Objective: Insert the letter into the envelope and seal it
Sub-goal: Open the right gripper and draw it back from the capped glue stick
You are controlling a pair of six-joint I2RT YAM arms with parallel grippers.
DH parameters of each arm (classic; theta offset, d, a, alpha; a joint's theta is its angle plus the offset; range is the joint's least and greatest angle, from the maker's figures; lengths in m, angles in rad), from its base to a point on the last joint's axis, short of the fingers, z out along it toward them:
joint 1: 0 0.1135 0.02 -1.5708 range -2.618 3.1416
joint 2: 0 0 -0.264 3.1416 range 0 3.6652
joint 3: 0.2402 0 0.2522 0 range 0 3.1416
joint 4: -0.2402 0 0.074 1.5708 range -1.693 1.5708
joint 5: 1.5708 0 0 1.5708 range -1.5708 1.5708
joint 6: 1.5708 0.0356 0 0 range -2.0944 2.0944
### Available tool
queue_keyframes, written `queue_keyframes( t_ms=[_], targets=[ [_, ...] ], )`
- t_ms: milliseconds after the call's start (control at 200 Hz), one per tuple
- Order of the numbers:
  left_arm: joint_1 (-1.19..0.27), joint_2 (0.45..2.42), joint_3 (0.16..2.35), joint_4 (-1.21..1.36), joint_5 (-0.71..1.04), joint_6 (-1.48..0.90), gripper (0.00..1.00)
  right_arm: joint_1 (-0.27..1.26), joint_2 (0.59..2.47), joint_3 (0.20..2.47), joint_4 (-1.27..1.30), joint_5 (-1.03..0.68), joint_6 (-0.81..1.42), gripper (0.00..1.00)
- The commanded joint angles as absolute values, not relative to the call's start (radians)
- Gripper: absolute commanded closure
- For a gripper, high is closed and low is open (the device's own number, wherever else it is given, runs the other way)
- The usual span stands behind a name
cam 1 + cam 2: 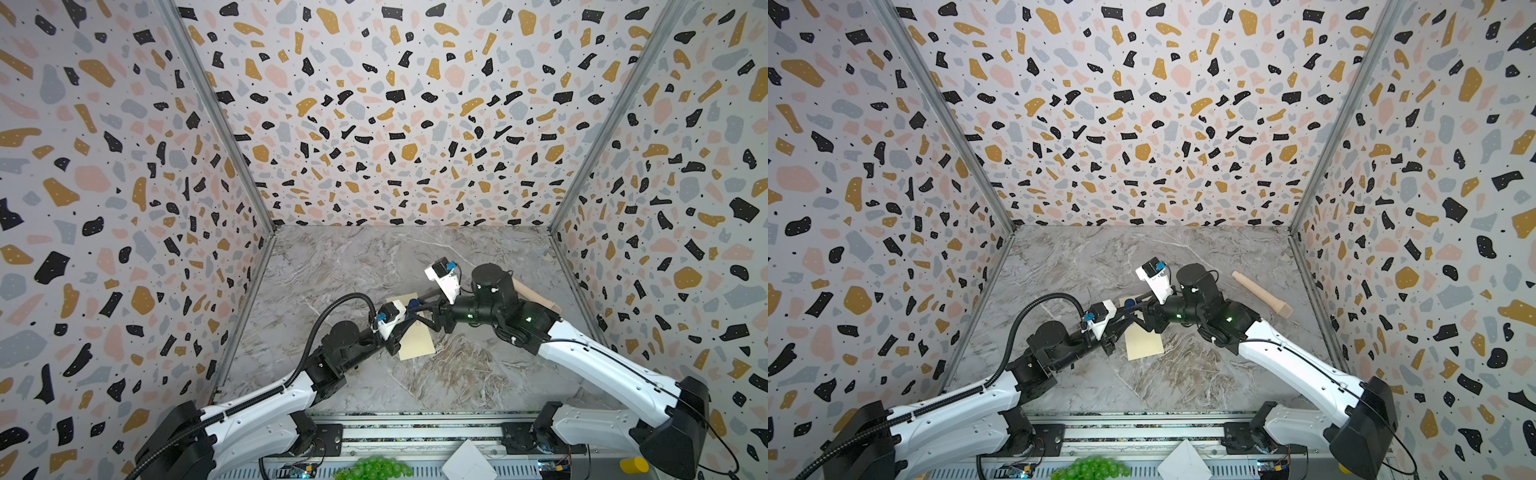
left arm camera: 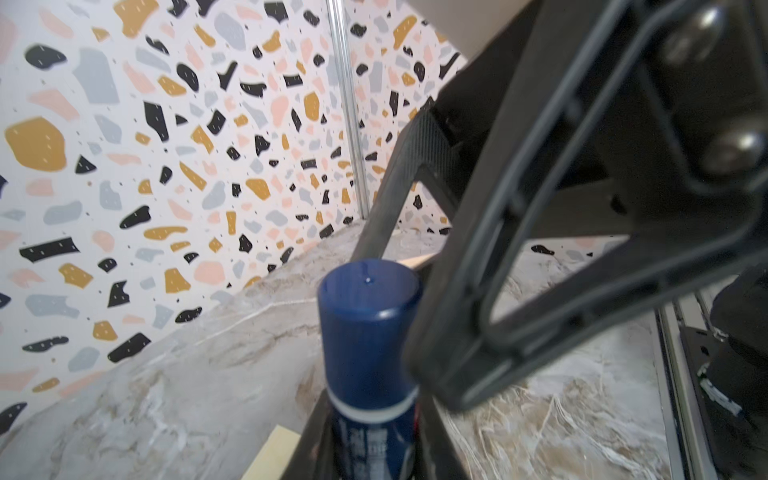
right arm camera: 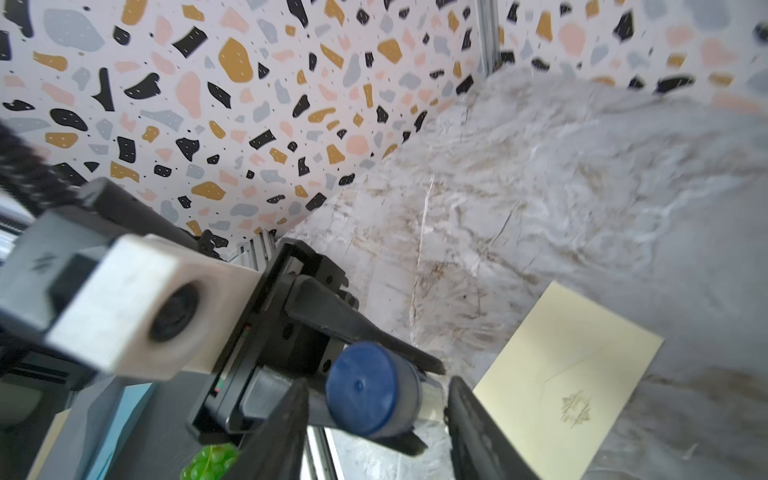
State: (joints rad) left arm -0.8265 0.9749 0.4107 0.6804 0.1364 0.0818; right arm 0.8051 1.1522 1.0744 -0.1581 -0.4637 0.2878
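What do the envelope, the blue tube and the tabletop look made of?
Envelope: matte cream paper, thin, with fold lines. Blue tube: smooth, slightly glossy plastic, with a moulding nub on its cap. Tabletop: grey veined marble look; stone or print, cannot tell.

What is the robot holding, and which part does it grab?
The left pincer grips a blue glue stick by its body, below the cap. The right pincer stands open around the cap, holding nothing.

Above the cream envelope [image 1: 1144, 343] on the marble table [image 1: 1183, 386], the left gripper [image 1: 1122, 312] and the right gripper [image 1: 1139, 309] meet at a blue-capped tube [image 1: 1128, 303], while a tan tapered stick [image 1: 1262, 294] lies well apart to their right.
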Motion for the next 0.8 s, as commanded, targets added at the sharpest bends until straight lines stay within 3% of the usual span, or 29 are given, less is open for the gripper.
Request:
queue_keyframes(
  t_ms=[0, 135, 320, 791],
  targets=[
    [-0.822, 0.982, 0.436, 0.757, 0.162, 0.103, 1.00, 0.782, 1.069, 1.136, -0.164, -0.491, 0.241, 0.35],
    [-0.822, 0.987, 0.441, 0.756, 0.177, 0.101, 1.00, 0.758, 1.040, 1.142, -0.162, -0.453, 0.239, 0.24],
    [-0.822, 0.986, 0.447, 0.757, 0.183, 0.095, 1.00, 0.758, 1.107, 1.167, -0.265, -0.417, 0.200, 0.19],
    [-0.822, 0.970, 0.449, 0.765, 0.178, 0.091, 1.00, 0.767, 1.189, 1.118, -0.350, -0.347, 0.162, 0.19]
  ],
)
